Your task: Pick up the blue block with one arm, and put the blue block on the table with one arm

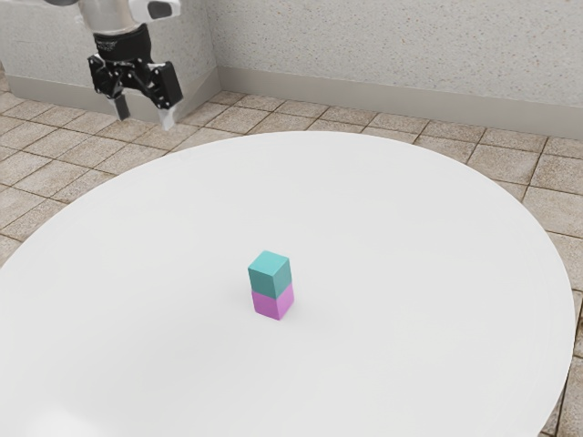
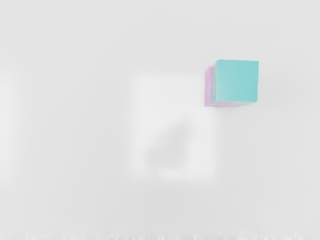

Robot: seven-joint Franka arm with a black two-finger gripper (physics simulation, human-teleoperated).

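Note:
High at the exterior view's upper left hangs my gripper [image 1: 144,116], open, its two fingertips well apart with nothing between them. The blue block [image 1: 270,275], a teal-blue cube, rests on top of a pink-purple block [image 1: 273,304], and that one stands on the white round table [image 1: 392,237]. My gripper is well above the table and away from the stack. From above in the wrist view, the blue block [image 2: 237,81] covers most of the pink block [image 2: 208,87], whose edges show along two sides.
The table's curved far edge [image 1: 319,133] borders a tiled floor [image 1: 510,164]. A pale speckled wall [image 1: 383,45] stands behind. A soft grey shadow [image 2: 171,147] lies on the table in the wrist view.

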